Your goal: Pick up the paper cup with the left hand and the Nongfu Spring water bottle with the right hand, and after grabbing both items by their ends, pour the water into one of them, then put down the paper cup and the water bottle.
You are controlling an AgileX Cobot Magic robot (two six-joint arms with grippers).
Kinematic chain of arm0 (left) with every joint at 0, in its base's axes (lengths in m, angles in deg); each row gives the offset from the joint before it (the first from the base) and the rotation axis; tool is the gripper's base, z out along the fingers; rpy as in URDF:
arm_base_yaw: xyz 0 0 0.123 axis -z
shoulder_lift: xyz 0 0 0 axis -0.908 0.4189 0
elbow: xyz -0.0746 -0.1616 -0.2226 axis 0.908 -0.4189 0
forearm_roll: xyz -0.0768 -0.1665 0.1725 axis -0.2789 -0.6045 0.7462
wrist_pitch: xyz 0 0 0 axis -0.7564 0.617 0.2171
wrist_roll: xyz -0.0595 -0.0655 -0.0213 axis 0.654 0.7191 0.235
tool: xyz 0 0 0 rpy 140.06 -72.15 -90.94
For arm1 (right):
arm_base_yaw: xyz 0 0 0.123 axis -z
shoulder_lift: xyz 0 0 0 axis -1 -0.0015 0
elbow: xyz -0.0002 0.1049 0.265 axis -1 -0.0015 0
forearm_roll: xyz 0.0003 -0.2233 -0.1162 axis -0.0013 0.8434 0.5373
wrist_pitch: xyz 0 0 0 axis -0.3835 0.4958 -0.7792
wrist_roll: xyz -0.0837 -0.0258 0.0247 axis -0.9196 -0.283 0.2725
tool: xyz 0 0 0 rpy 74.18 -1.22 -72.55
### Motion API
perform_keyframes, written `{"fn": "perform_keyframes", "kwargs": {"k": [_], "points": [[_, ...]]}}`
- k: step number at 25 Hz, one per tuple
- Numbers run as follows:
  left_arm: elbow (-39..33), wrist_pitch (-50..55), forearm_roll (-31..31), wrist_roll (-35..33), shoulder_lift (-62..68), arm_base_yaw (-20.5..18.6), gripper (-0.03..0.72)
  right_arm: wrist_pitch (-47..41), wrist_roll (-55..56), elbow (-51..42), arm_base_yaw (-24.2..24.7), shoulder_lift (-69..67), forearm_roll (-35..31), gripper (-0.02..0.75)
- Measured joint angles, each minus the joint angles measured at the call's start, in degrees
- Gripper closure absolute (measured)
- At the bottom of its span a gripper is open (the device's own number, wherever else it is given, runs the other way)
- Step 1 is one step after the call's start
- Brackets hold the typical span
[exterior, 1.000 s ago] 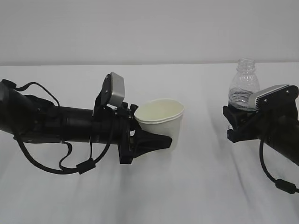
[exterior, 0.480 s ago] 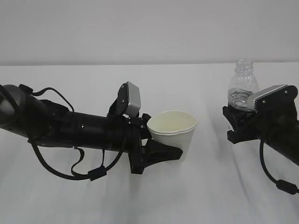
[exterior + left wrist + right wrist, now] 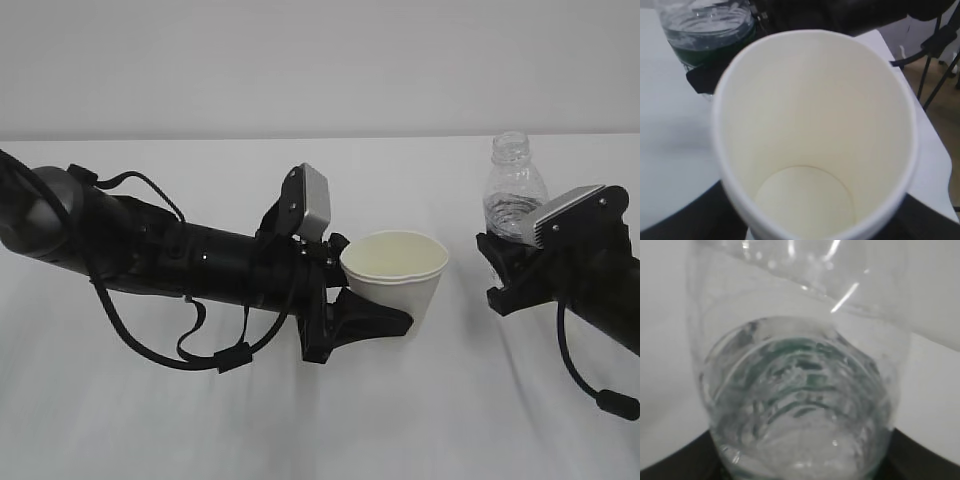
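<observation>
Two black pincers grip their loads above the white table point(image 3: 300, 430): left point(image 3: 385, 315) clasps the empty white paper cup point(image 3: 395, 275), right point(image 3: 505, 270) the clear, capless ribbed water bottle point(image 3: 515, 190). Neck must meet rim before tipping.

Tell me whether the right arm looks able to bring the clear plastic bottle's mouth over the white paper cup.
Probably yes: the bottle and cup are both held, with only bare white table between them.

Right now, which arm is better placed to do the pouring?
Probably the right: its tool holds the clear ribbed plastic bottle with water inside, while the left tool holds the empty white paper cup upright, ready to receive.
</observation>
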Motion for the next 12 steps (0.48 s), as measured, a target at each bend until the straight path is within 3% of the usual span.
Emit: {"fn": "perform_keyframes", "kwargs": {"k": [12], "points": [[0.3,0.6,-1.1,0.2,1.8,0.0,0.260,-6.0,-5.8,-2.9,0.0,9.5,-1.3,0.330]]}}
